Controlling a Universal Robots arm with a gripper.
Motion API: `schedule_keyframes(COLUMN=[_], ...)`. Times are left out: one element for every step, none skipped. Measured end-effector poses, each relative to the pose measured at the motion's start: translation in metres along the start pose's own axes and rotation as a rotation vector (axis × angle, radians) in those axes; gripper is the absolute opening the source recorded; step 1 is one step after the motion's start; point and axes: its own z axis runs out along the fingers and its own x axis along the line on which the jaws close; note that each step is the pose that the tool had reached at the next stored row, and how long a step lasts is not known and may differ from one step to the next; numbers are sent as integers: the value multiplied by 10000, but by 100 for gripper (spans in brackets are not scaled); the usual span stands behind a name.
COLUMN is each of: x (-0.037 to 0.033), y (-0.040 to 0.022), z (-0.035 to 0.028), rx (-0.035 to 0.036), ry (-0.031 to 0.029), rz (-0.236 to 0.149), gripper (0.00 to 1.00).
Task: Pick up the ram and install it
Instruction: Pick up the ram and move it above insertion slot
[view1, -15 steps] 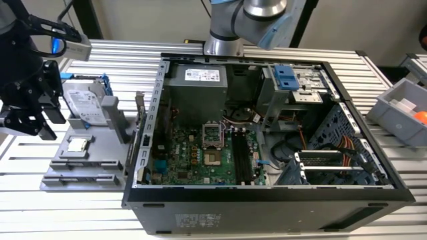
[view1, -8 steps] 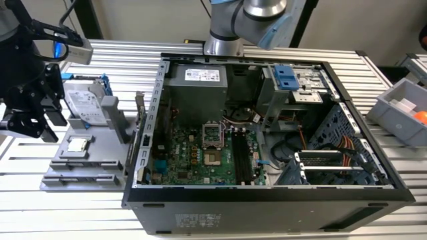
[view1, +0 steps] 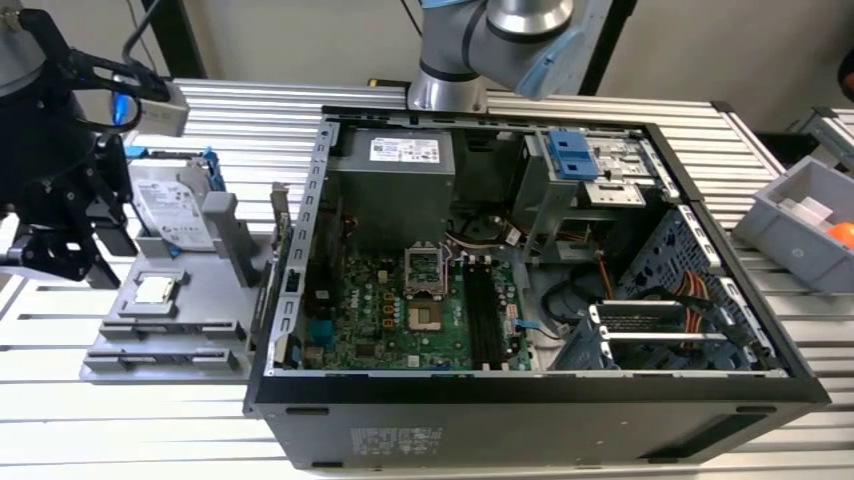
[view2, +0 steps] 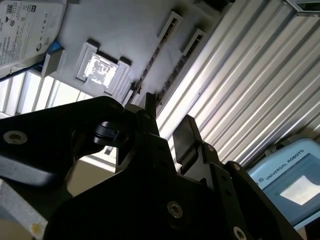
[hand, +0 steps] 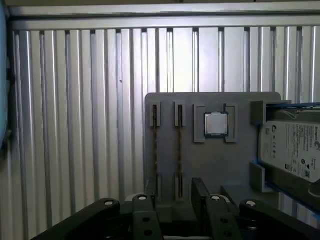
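Observation:
Two ram sticks stand on edge in parallel slots of a grey holder tray (view1: 200, 335). In the first wrist view they are thin lines, one ram (hand: 155, 150) beside the other ram (hand: 179, 150). The second wrist view shows a ram (view2: 150, 65) as a dark thin strip. My black gripper (hand: 175, 192) hovers open over the tray's near end, its fingers (hand: 200, 192) apart with nothing between them. The second wrist view also shows the gripper (view2: 167, 122) open. In the exterior view the gripper (view1: 60, 262) hangs at the left of the tray. The motherboard's black slots (view1: 483, 315) lie inside the open computer case (view1: 534, 390).
The tray also carries a silver hard drive (view1: 174, 205) in a blue frame and a small square chip (view1: 156, 290). The ribbed metal table (view1: 147, 420) surrounds tray and case. A grey bin (view1: 801, 225) sits at the exterior view's right. The arm's base (view1: 447, 60) stands behind the case.

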Motion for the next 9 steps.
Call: schedule_keyframes(x=[0,0,0,-1,-1,-1,-1,-1,-1], y=[0,0,0,0,-1,-1,-1,-1,-1], z=[8,16,24,32,40,48,55,61,68], rx=[1,0,1,0,1,0,0,0,1], ry=[-1,0,-1,0,-1,0,0,0,-1], rz=[0,0,0,0,0,0,0,0,0], gripper=[100,100,100,100,100,100,100,100,100])
